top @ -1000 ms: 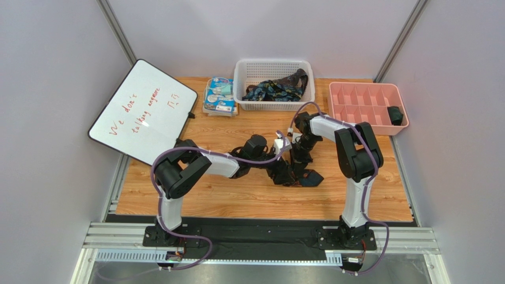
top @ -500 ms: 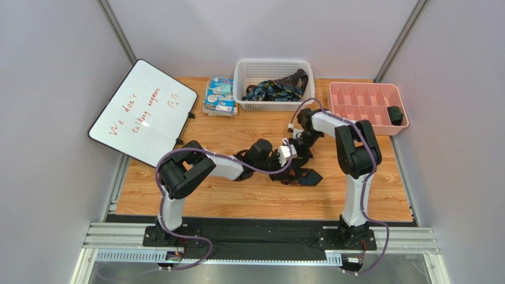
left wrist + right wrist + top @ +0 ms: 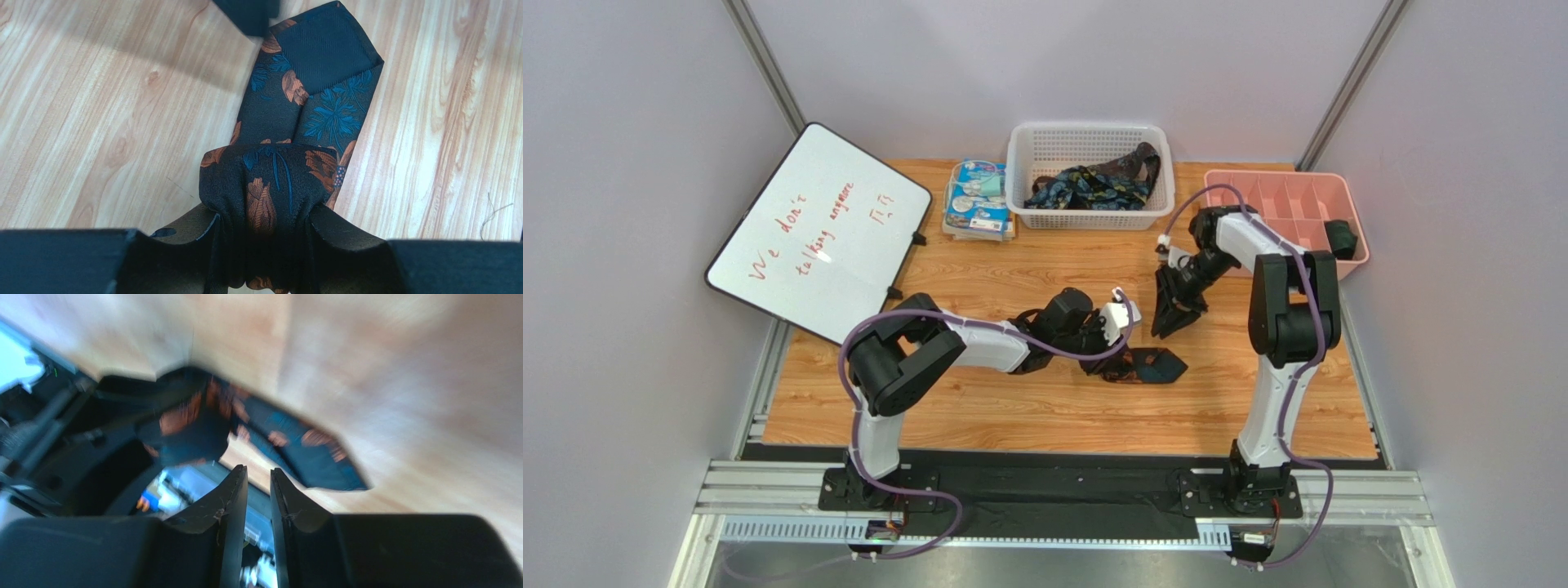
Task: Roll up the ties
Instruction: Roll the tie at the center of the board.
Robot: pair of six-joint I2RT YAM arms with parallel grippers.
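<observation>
A dark tie with orange-brown and teal floral print (image 3: 307,104) lies mid-table, its near part wound into a roll (image 3: 265,184). My left gripper (image 3: 264,248) is shut on that roll, one finger pressing each side. The flat tail (image 3: 1151,363) stretches away on the wood. My right gripper (image 3: 1169,321) hangs behind the tie, clear of it. Its fingers (image 3: 232,496) stand slightly open with nothing between them, and the tie (image 3: 307,450) shows blurred beyond. More ties (image 3: 1093,186) are heaped in the white basket (image 3: 1087,128).
A pink divided tray (image 3: 1271,184) at the back right holds a dark roll (image 3: 1341,237). A blue-white packet (image 3: 977,196) lies left of the basket. A whiteboard (image 3: 817,227) leans over the table's left edge.
My right gripper rose from the tie, parted its fingers a little and swung away to the right. My left gripper closed on the rolled part.
</observation>
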